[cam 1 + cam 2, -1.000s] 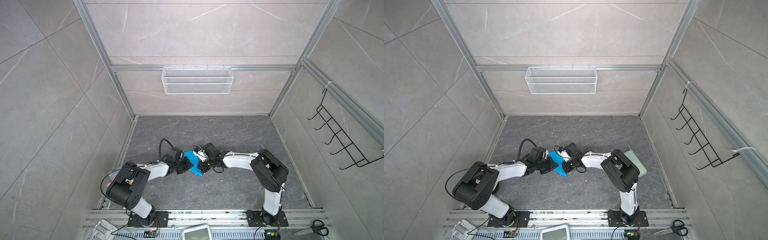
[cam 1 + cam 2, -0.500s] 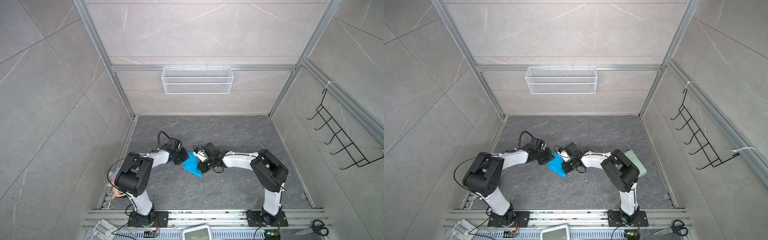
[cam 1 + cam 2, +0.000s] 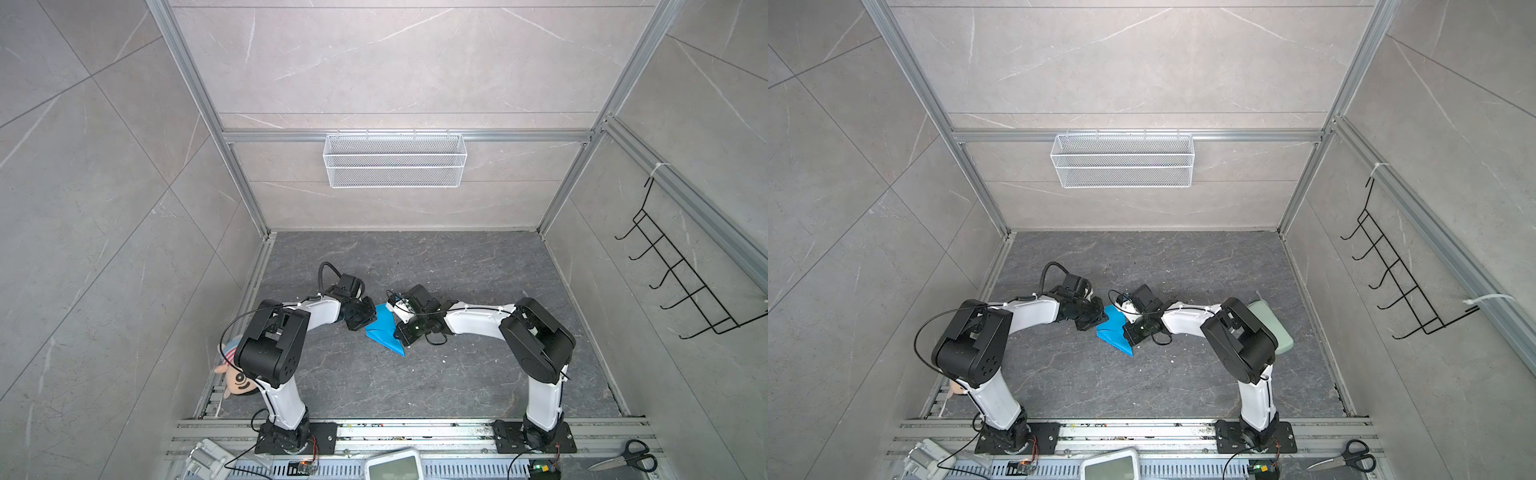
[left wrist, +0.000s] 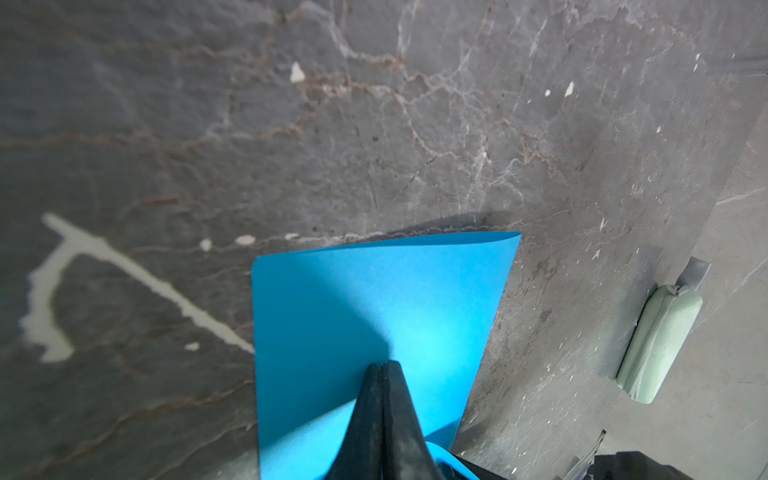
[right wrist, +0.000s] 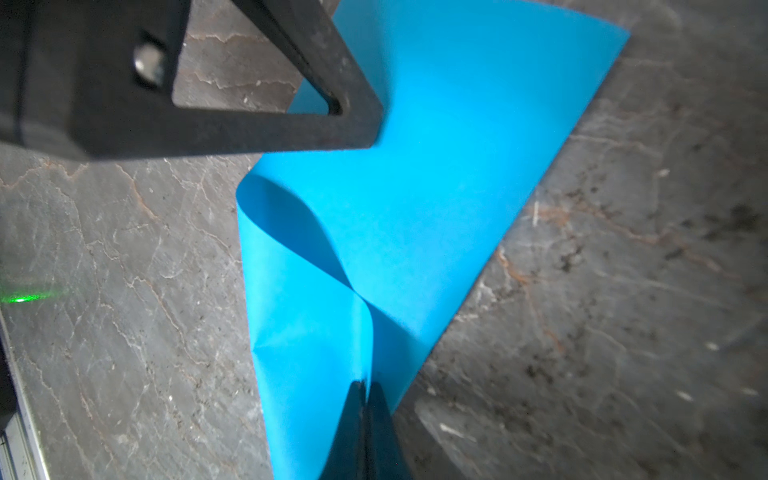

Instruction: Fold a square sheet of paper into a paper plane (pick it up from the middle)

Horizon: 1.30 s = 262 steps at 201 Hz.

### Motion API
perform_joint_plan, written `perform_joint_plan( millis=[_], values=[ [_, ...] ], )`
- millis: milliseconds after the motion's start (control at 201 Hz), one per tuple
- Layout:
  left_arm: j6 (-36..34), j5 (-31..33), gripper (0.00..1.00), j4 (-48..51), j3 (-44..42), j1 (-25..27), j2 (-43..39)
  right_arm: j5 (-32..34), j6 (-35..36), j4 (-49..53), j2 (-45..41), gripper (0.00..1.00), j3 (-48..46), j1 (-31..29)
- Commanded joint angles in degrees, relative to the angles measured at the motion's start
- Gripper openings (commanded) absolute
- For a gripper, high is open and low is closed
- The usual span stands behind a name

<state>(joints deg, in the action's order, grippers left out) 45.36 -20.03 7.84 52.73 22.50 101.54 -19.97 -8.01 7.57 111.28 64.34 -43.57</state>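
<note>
The square sheet of paper (image 3: 384, 330) (image 3: 1113, 330) is bright blue and loosely bent over on itself, and it sits mid-floor between both arms. My left gripper (image 3: 373, 322) (image 3: 1104, 320) (image 4: 382, 365) is shut on the sheet (image 4: 374, 291) at its left edge. From the opposite side my right gripper (image 3: 398, 333) (image 3: 1126, 332) (image 5: 365, 384) is shut on it, and a curled flap of the sheet (image 5: 436, 187) runs into its tips. The left finger (image 5: 357, 124) overlaps the sheet's far edge in the right wrist view. No paper plane is in view.
A white wire basket (image 3: 395, 160) hangs on the back wall and a black hook rack (image 3: 681, 282) on the right wall. A plush doll (image 3: 237, 374) lies front left, a mint-green pouch (image 3: 1273, 328) (image 4: 656, 345) behind the right arm, and scissors (image 3: 623, 457) front right.
The left arm's elbow has come down and its gripper has moved back along the sheet's left edge and closed there. The right gripper has stayed shut in place.
</note>
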Motion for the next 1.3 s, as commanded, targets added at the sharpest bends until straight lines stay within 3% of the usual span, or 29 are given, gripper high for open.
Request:
perform_joint_plan(
  millis=[0, 219, 363, 518, 722, 911, 1299],
  values=[
    [-2.0, -0.5, 0.05, 3.5, 1.1, 0.1, 1.6, 0.4, -1.0, 1.8, 1.7, 0.00, 1.2, 0.3],
    [-3.0, -0.8, 0.05, 4.7, 3.0, 0.1, 0.6, 1.0, -0.8, 2.8, 2.3, 0.00, 1.1, 0.2],
    [-2.1, -0.4, 0.11, 4.6, 3.2, 0.1, -4.2, 1.8, -1.0, 3.3, 2.3, 0.00, 0.7, 0.2],
    [3.4, -1.0, 0.18, -2.3, -3.5, 0.8, -11.4, 2.3, -1.6, 3.9, 2.5, 0.00, 0.6, 0.2],
    [9.3, -0.9, 0.20, -10.4, -12.8, 5.5, -16.6, 2.7, -2.2, 4.7, 2.8, 0.00, 1.1, 0.2],
    [11.0, 0.6, 0.18, -13.4, -16.2, 9.3, -16.8, 3.1, -2.2, 5.5, 2.9, 0.00, 1.3, 0.3],
    [10.8, 2.8, 0.12, -12.1, -17.0, 9.5, -14.1, 3.3, -2.2, 6.1, 3.2, 0.00, 1.8, 0.3]
  ],
)
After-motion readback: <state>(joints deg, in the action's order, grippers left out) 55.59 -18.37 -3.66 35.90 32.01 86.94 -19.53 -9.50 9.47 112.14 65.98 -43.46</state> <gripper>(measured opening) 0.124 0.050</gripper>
